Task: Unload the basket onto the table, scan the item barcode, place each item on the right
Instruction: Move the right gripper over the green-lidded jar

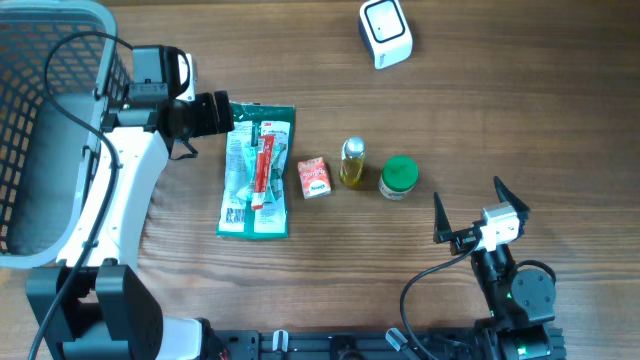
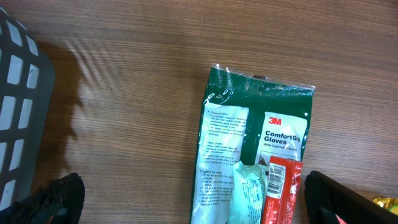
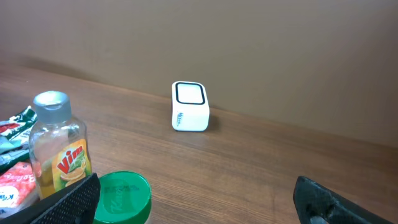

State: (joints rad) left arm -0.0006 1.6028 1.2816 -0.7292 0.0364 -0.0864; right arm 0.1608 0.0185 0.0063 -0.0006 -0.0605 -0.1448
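**Left end effector** (image 2: 199, 208): jaws spread wide, holding nothing. It is poised over one end of the row, probably because the first item to scan lies there.
- Directly beneath: glove pack (image 2: 255, 155), green and white, flat on the table (image 2: 124, 74), printed side up. Judged to be the item to scan. Lying flat, it likely calls for a grip at an edge.
- On the pack, touching it: red packet (image 2: 281, 190). Its white printed label is a barcode.
- To the outer side: grey mesh basket (image 2: 18, 112), apart from the pack, probably the drop-off for scanned goods.

**Right end effector** (image 3: 202, 208): released and empty, raised over the table, facing the row.
- Just ahead: green-lidded jar (image 3: 124, 193), upright.
- Beside the jar, further along: Vim bottle (image 3: 59, 155), upright, label towards the camera.
- Beyond the bottle: small red box (image 1: 314, 177).
- Farthest ahead: white scanner (image 3: 189, 107), standing alone and well apart from the row. Its framed face is turned up, presumably so a barcode can be presented above it.
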